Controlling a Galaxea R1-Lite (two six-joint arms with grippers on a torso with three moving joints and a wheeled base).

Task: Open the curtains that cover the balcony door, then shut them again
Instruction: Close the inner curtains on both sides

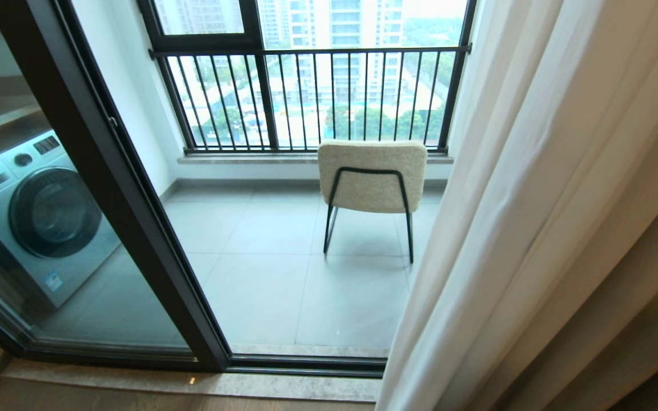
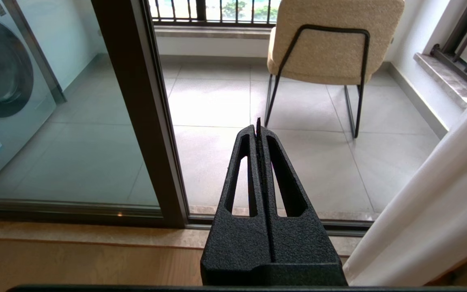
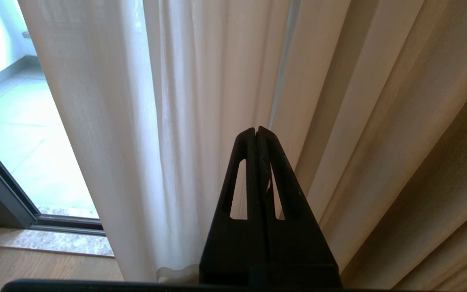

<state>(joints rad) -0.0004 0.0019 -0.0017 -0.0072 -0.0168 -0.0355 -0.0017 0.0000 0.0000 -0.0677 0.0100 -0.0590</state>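
Clearly one sheer curtain (image 1: pixel 477 240) hangs bunched beside one chair (image 1: pixel 372 177), both grippers' fingers (image 2: pixel 258 134) pressed closed, empty.

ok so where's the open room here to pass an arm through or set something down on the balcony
Free: the doorway gap between the black door frame and the sheer curtain, and the tiled floor in front of the chair. Crowded: the right side, where curtain folds and tan drape bunch together. Glass blocks the left, in front of the washing machine.
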